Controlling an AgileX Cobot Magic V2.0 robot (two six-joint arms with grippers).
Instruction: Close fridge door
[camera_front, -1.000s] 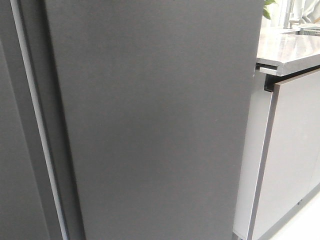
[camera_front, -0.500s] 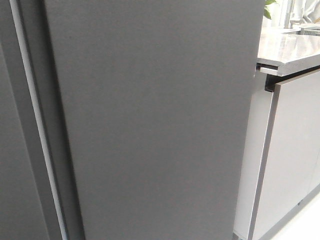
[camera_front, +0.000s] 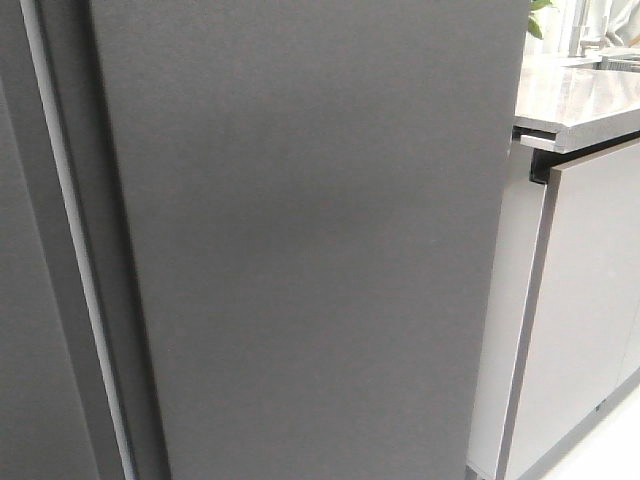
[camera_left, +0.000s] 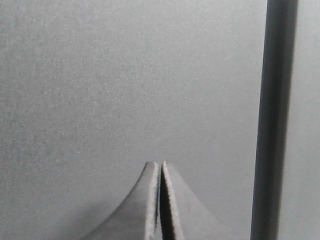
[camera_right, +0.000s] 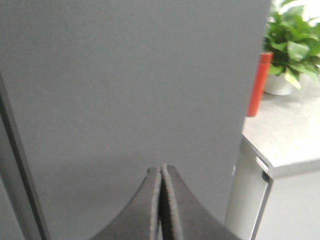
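Observation:
The fridge door is a flat matte dark-grey panel that fills most of the front view, with its outer face toward me. Its inner lining and bin are hidden. Neither gripper shows in the front view. My left gripper is shut and empty, its tips close to the grey panel, with a dark vertical seam beside it. My right gripper is shut and empty, its tips close to the door face near the door's free edge.
A pale grey strip runs down beside another dark panel at the left. Right of the door stand off-white cabinet fronts under a grey countertop. A red bottle and a potted plant stand on the counter.
The door's right edge and the counter have shifted very slightly in the front view; otherwise nothing has visibly changed.

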